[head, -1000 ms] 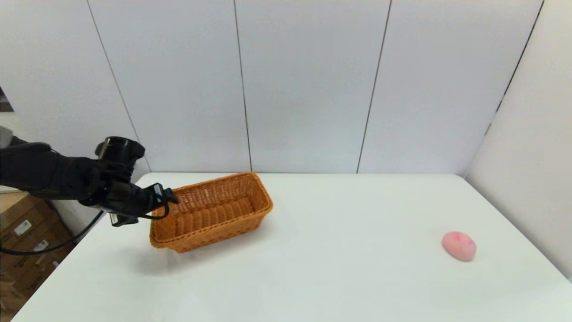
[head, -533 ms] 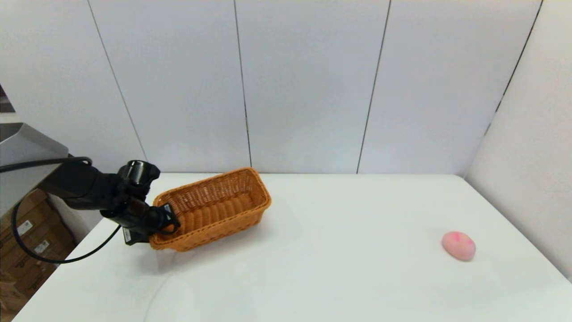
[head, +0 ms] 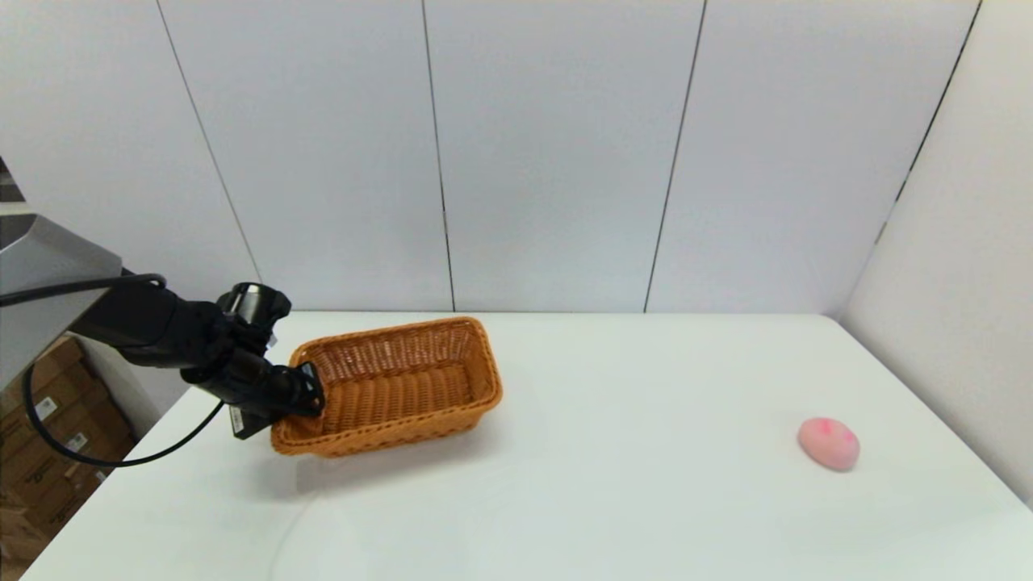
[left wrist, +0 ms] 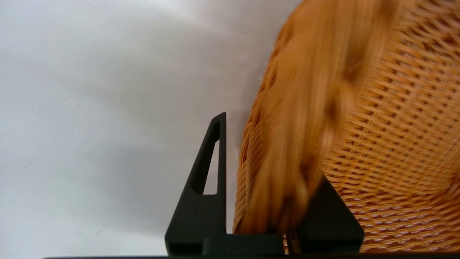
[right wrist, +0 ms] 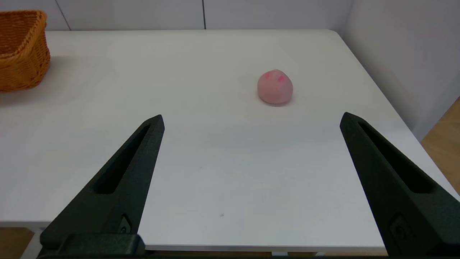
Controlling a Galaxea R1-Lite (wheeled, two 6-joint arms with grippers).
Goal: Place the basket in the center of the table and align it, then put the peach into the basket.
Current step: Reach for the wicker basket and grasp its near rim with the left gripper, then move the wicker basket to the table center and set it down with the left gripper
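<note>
On the left side of the table point(head: 581, 452): basket point(head: 395, 387), orange-brown wicker, lying at a slant to the table's edges, its short left end tipped up slightly, shadow beneath on the white top. At that end, left claw point(head: 307, 397), clamped on the braided rim, one finger outside the wall and the other inside, as seen from the left wrist, where the rim point(left wrist: 302, 144) fills the space between the two black fingers point(left wrist: 206, 187). Behind it, black left arm point(head: 153, 331) reaching in from beyond the table's left edge, cable looping below.

Far to the right, well apart from the basket, near the table's right edge: peach point(head: 829, 443), pale pink with a darker red blotch on top, resting alone on the bare surface, nothing touching it.

Near the front edge of the table, seen only from the right wrist: right claw point(right wrist: 251, 122), fingers spread wide, holding nothing, hovering above the tabletop, short of the peach point(right wrist: 275, 87), which sits beyond the fingertips. At the far side of that same view, a corner of the basket point(right wrist: 21, 50).

Beyond the table, pale panelled wall point(head: 549, 153); past the left edge, cardboard boxes point(head: 48, 420) on the floor.
</note>
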